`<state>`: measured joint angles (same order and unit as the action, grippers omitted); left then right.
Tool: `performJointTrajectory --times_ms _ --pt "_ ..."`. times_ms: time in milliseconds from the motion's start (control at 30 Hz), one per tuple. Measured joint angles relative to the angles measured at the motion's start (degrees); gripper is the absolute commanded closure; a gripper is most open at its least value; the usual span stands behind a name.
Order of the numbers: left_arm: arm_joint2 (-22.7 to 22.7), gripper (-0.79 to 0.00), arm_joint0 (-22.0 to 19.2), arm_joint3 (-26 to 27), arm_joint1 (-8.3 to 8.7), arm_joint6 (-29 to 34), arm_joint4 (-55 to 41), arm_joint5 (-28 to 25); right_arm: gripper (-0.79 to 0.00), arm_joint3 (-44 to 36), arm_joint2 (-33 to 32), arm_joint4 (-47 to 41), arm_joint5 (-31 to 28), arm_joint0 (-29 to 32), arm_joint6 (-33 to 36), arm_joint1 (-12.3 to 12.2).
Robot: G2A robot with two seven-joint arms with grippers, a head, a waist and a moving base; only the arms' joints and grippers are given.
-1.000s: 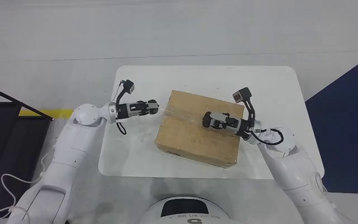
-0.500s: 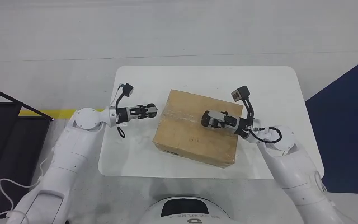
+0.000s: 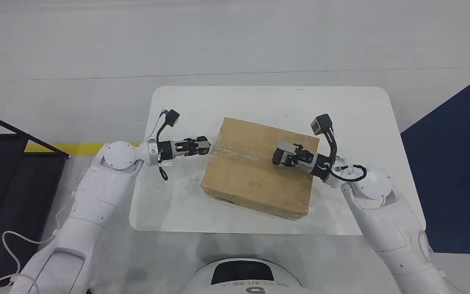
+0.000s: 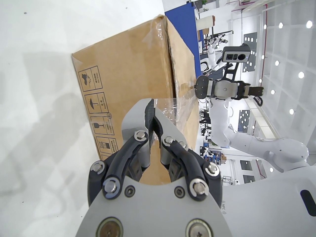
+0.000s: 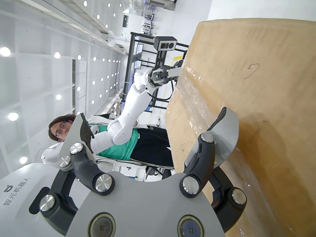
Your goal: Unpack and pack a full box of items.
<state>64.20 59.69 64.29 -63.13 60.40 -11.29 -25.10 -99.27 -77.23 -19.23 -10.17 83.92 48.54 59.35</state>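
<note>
White table point(image 3: 183, 198) under box point(image 3: 257, 173): brown, taped closed. Left gripper point(image 3: 205, 144) pinched together at 9 o'clock edge, can't tell if I hold tape point(image 4: 170, 104); right gripper point(image 3: 281, 156) wide apart, empty, over top.

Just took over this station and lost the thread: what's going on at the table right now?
The robot is at a taped-up cardboard box on the white table. The left gripper is shut at the box's edge, where the clear tape ends, and seems to pinch the tape's loose end. The right gripper is open over the box top, one finger against the cardboard beside the tape. The flaps are closed; nothing is unpacked yet.
</note>
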Motion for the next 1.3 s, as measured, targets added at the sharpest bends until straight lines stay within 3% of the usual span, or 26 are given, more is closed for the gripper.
performJointTrajectory --times_ms 333,567,1233,1300 --pt "-0.57 0.0 -0.58 -0.7 -0.05 0.35 -0.5 -0.28 -0.785 -1.14 -0.68 1.28 5.63 0.93 0.6 -0.38" --pt "-0.87 0.0 -0.78 -0.99 -0.07 0.49 -0.93 -0.64 -0.785 0.69 3.07 1.87 9.06 -2.65 0.3 0.16" --pt "-1.29 0.0 -0.64 -1.44 0.03 0.77 -1.89 -1.78 -0.785 6.31 14.83 2.9 11.98 -13.53 -1.81 2.71" --pt "-1.32 -0.083 -0.55 -1.48 0.04 0.81 -2.05 -1.97 -0.785 6.9 16.14 3.12 12.46 -14.62 -2.35 3.08"
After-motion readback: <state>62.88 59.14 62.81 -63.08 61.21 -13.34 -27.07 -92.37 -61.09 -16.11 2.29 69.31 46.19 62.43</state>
